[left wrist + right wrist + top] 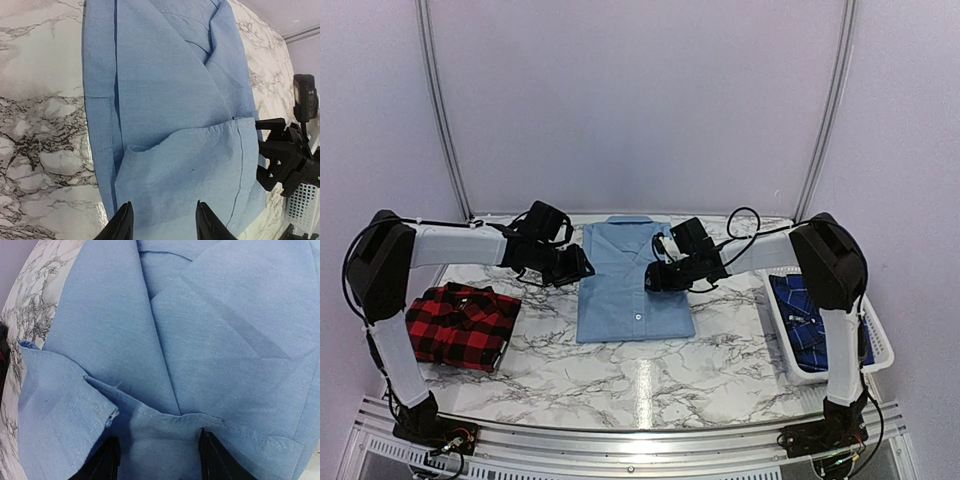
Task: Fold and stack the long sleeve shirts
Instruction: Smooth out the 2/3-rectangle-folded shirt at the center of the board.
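Observation:
The light blue shirt point(632, 280) lies flat in the middle of the table, collar toward the back, with its sleeves folded in over the body. My left gripper point(582, 265) hovers at its left edge, open, and the blue cloth point(170, 150) lies flat beneath the parted fingers point(124, 220). My right gripper point(653, 278) is over the shirt's right side, open, with a folded sleeve cuff and hem point(160, 415) just ahead of its fingers point(212, 455). The red-and-black check shirt point(460, 325) lies folded at the left. The dark blue plaid shirt point(808, 312) lies in a basket.
A white slatted basket point(878, 345) stands at the table's right edge. Bare marble tabletop point(650, 385) runs in front of the blue shirt. A metal rail borders the near edge, and pale walls close in behind.

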Motion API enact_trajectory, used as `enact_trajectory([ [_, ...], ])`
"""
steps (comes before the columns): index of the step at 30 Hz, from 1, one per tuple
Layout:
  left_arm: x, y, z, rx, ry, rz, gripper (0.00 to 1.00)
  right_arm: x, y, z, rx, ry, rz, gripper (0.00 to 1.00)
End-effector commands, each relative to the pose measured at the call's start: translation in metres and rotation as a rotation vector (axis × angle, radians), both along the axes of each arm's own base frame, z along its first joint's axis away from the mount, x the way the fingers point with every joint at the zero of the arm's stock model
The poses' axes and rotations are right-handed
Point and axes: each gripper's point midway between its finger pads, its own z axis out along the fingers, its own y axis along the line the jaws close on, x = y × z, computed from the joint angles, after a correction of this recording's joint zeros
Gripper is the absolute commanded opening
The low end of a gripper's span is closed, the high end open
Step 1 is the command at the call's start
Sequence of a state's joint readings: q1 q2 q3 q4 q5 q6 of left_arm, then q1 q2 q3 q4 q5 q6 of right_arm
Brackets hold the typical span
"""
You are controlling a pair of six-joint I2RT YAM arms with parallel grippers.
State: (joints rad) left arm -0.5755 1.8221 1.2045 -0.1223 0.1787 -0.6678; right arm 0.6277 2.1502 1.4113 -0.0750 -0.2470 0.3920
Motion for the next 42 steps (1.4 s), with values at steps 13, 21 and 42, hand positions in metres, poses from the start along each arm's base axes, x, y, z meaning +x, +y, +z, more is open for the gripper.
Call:
enact_trajectory([
  [13, 0.035, -0.004, -0.040, 0.209, -0.016, -0.093, 0.45, 0.000, 0.000, 0.030, -0.009, -0.060, 0.002, 0.54],
  [21, 0.040, 0.011, -0.044, 0.273, -0.020, -0.033, 0.19, 0.000, 0.000, 0.035, -0.006, -0.070, 0.002, 0.54],
  [42, 0.056, 0.026, -0.022, 0.294, -0.085, 0.036, 0.53, 0.008, -0.034, 0.079, -0.084, -0.164, -0.099, 0.55],
])
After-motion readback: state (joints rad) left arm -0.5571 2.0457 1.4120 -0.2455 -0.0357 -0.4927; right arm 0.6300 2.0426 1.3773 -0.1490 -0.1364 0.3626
